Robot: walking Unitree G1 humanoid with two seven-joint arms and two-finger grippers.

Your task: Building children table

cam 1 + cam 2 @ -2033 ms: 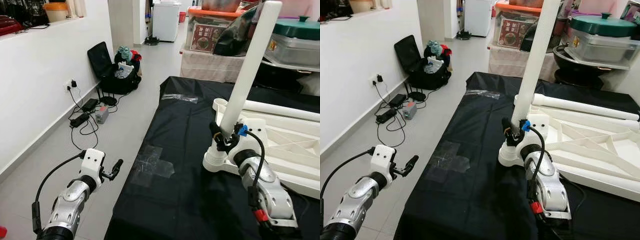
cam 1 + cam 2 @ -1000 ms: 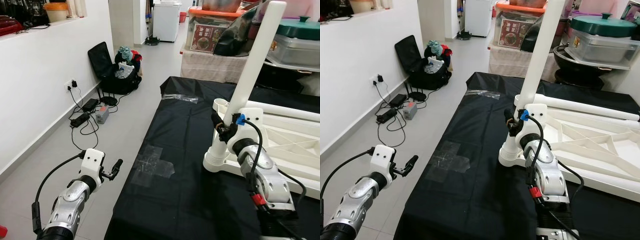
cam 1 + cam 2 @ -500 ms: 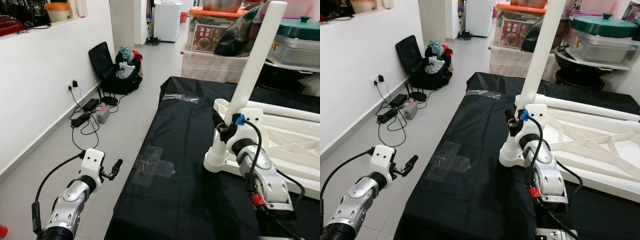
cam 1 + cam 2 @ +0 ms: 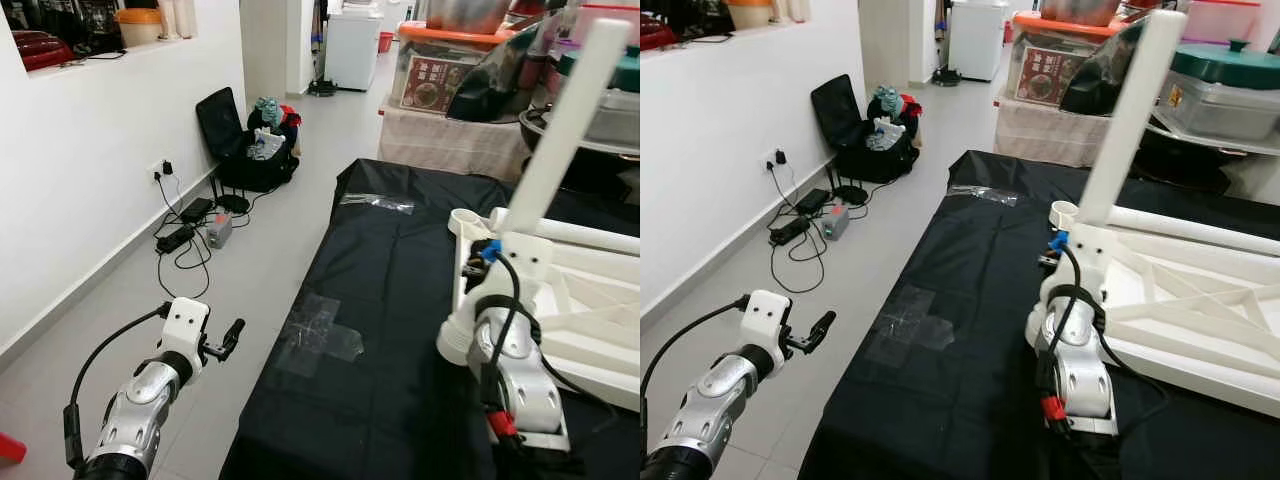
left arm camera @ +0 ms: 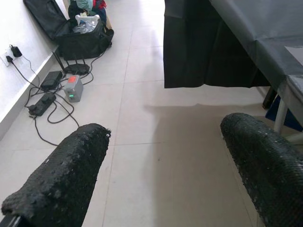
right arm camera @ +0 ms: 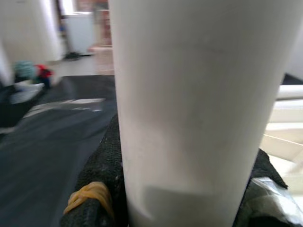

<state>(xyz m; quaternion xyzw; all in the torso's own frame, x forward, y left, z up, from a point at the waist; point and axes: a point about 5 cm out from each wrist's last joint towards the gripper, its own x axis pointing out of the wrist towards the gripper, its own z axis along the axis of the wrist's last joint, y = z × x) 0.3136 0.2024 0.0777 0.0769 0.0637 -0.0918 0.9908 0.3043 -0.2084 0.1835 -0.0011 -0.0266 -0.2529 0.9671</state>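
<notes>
Item: white table leg (image 4: pixel 1125 120), standing tilted at the near corner socket of the upturned white tabletop (image 4: pixel 1200 300), which lies on a black cloth (image 4: pixel 970 330).

Right gripper (image 6: pixel 182 189): closed around the lower end of the table leg, a black finger pressed to each side, as shown in the right wrist view. A second socket (image 4: pixel 1064 213) is seen just beyond, unfilled.

Left gripper (image 5: pixel 163 175): held out over the floor (image 4: pixel 270 230), well apart from the cloth, fingers spread wide and holding nothing.

Surroundings: black bag (image 4: pixel 250 150), cables (image 4: pixel 185 240) along the wall, and stacked boxes (image 4: pixel 1055 70) behind the cloth.

Risk, as judged: the leg leans away from upright, so a push or twist made at this angle may jam it in the socket or lever the tabletop across the cloth. With the tabletop unheld by the other arm, sliding is likely. If the grip slackens, the leg may topple.
</notes>
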